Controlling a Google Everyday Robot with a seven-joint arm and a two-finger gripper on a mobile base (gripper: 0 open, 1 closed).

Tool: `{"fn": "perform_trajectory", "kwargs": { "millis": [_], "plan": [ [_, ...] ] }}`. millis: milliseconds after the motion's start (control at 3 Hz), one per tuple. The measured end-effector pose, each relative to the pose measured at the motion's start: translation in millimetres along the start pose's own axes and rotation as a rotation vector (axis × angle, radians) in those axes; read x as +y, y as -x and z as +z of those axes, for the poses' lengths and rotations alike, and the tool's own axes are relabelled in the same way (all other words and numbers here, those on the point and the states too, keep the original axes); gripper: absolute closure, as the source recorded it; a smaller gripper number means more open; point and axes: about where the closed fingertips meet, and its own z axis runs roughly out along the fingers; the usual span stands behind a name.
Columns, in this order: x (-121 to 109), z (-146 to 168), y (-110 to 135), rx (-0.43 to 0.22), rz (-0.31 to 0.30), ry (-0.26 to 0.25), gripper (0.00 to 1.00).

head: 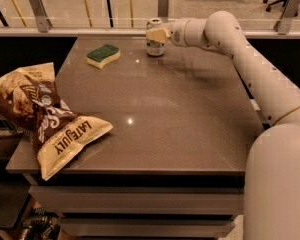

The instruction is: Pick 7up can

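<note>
The 7up can (155, 48) is a small silvery can with a shiny top, upright at the far edge of the brown table (160, 114), right of the sponge. My gripper (157, 34) reaches in from the right on the white arm (250, 59). Its pale yellowish fingers (158, 34) are closed across the can's upper half and hide part of it. The can's base touches the table.
A green and yellow sponge (103, 55) lies at the far left of the table. A large brown chip bag (45, 121) hangs over the near left edge. Railing posts (37, 8) and a ledge run behind the table.
</note>
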Motion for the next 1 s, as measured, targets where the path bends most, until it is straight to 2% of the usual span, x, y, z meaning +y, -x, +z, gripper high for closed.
{"fn": "perform_trajectory", "kwargs": {
  "millis": [333, 1000],
  "plan": [
    [1.9, 2.3, -1.0, 0.001, 0.001, 0.004, 1.00],
    [20.1, -11.9, 13.0, 0.005, -0.015, -0.010, 1.00]
  ]
}}
